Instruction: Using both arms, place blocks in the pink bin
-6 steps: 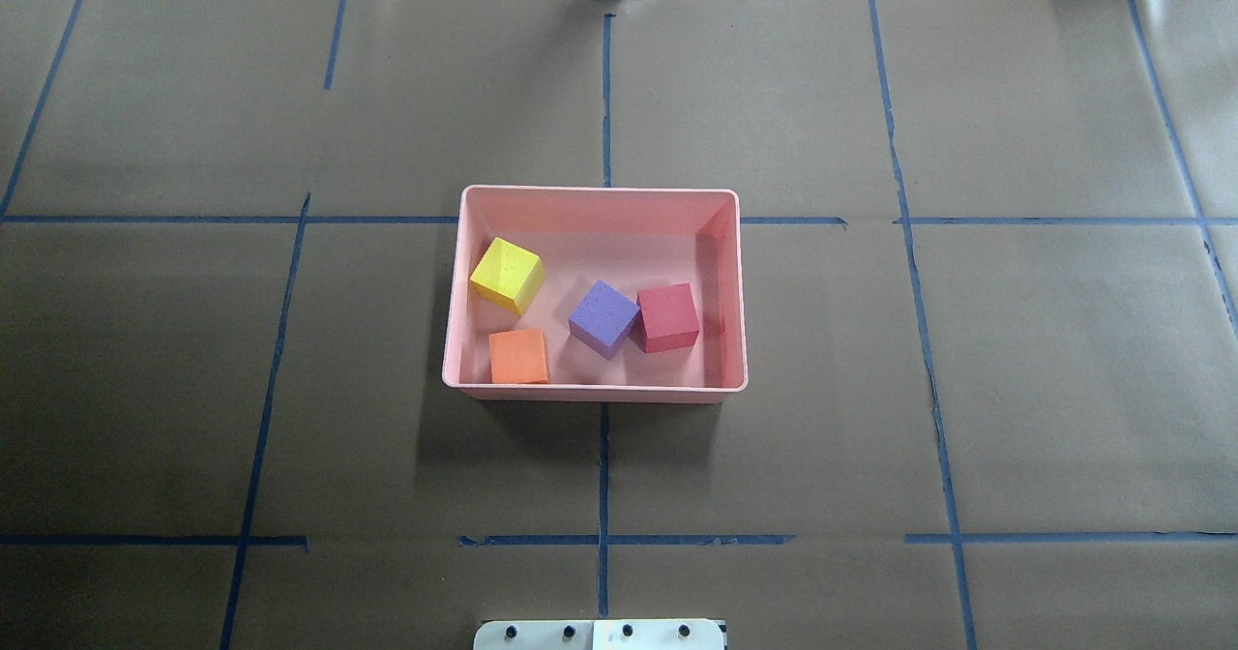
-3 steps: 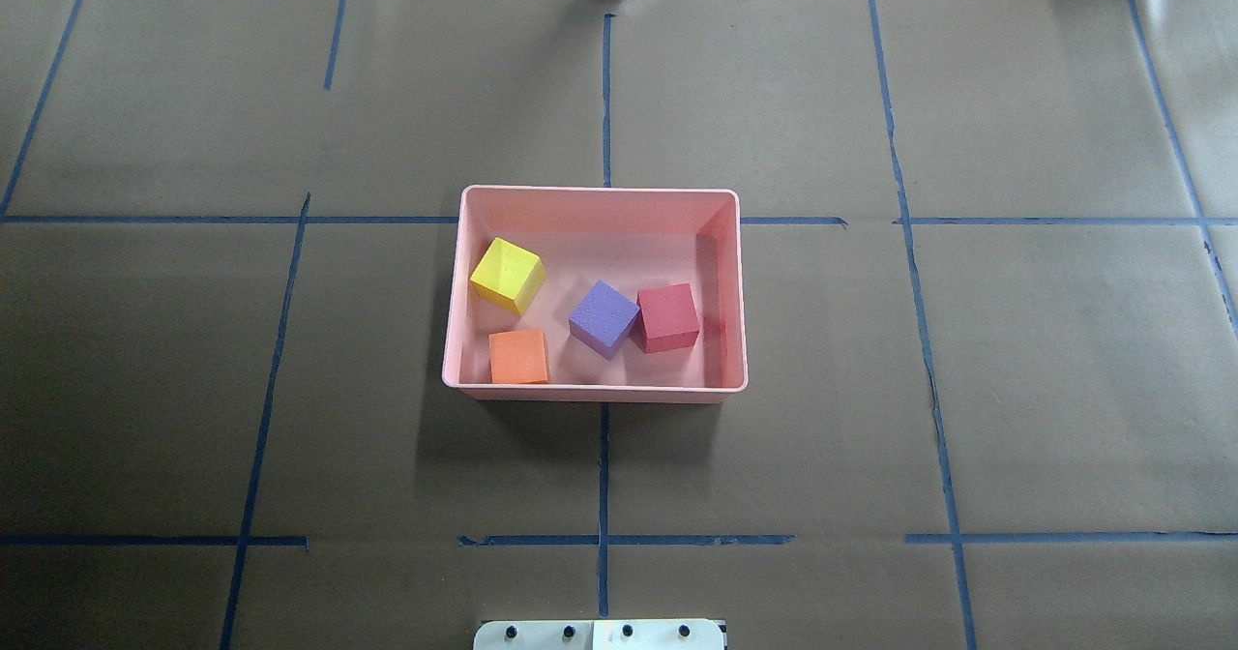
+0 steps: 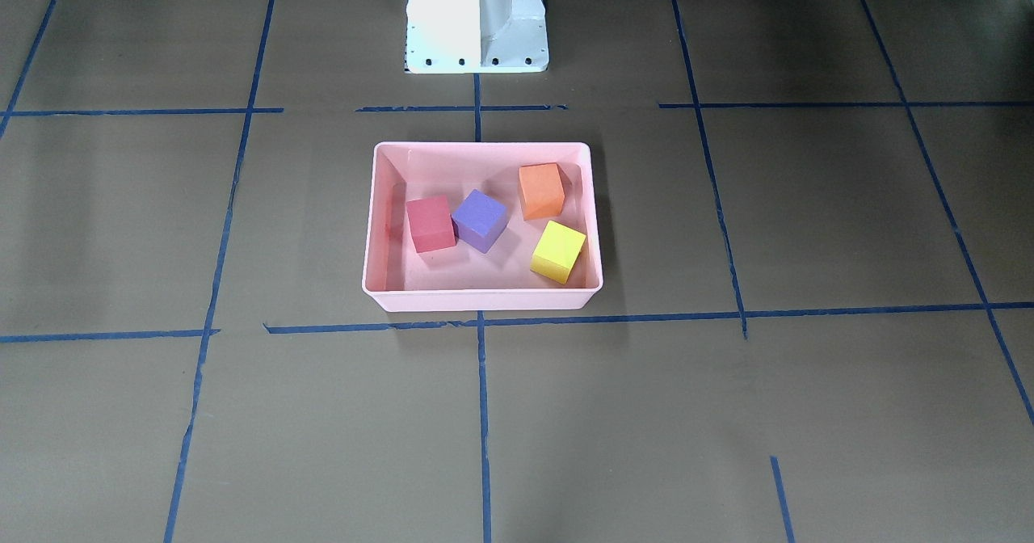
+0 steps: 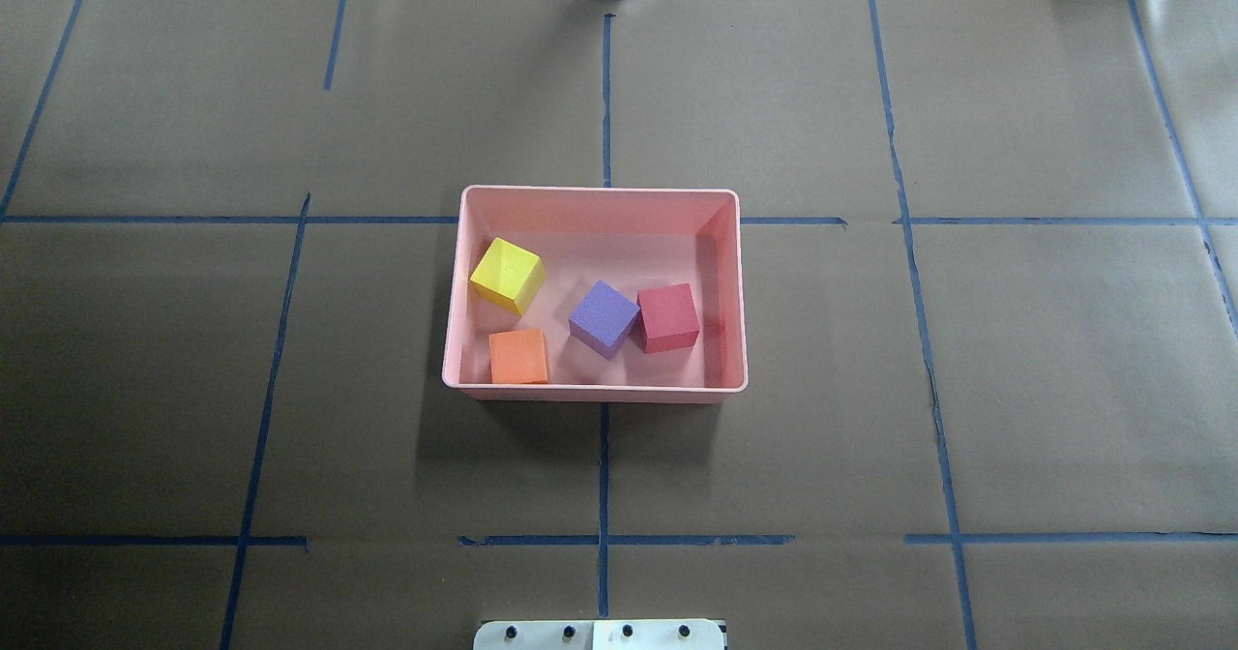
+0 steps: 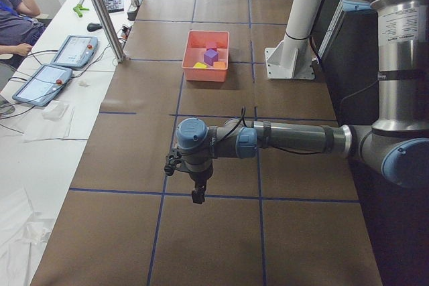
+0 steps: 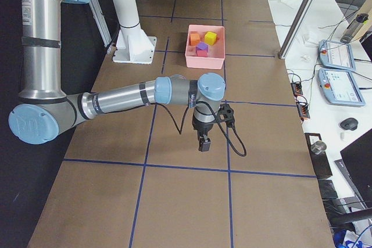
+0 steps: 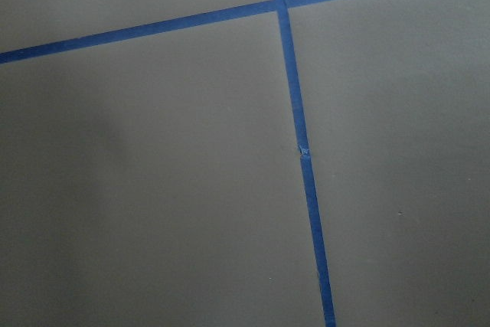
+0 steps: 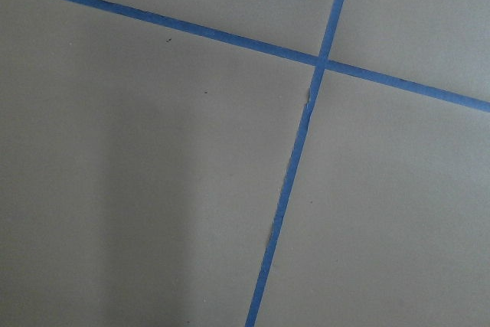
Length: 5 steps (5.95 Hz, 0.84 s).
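4 blocks sit inside the pink bin [image 3: 481, 300] in the front-facing view: red block [image 3: 430, 224] just beside purple block [image 3: 480, 220], with orange block [image 3: 540, 191] and yellow block [image 3: 558, 251] nearer the bin's opposite short wall. Overhead, no arm is over the bin. From the left end, the left gripper [image 5: 197, 195] hangs over brown paper [image 5: 221, 246], well apart from the bin. It is empty, but I cannot tell whether it is open or closed. From the right end, the right gripper [image 6: 204, 142] hangs similarly far away, also empty, open or closed equally unclear. Wrist views show only paper and blue tape [image 7: 306, 166]. The task looks complete.
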Each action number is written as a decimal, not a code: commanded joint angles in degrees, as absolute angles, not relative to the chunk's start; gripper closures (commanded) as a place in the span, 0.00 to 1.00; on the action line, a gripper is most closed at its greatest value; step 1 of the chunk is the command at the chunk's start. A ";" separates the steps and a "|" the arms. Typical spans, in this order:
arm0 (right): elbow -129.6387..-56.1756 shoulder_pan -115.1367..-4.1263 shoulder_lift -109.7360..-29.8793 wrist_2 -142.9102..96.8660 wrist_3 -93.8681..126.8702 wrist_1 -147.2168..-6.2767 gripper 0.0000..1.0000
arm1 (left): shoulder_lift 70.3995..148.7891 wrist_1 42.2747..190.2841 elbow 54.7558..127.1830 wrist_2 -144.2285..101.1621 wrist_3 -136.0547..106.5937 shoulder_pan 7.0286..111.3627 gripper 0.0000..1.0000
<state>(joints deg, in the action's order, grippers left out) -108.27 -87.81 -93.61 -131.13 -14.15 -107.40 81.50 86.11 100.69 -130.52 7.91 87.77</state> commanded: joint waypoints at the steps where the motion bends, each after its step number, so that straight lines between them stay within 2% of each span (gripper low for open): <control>1: -108.19 -87.80 -93.78 -131.22 -14.15 -107.49 0.00 | 80.16 86.04 101.25 -130.34 8.00 88.15 0.00; 5: -108.46 -87.72 -94.04 -132.10 -13.80 -107.40 0.00 | 80.42 86.13 101.60 -130.87 8.00 87.98 0.00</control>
<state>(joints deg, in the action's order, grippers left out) -108.31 -87.76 -94.17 -131.81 -13.99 -107.42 80.35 86.13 101.65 -130.70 8.00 88.04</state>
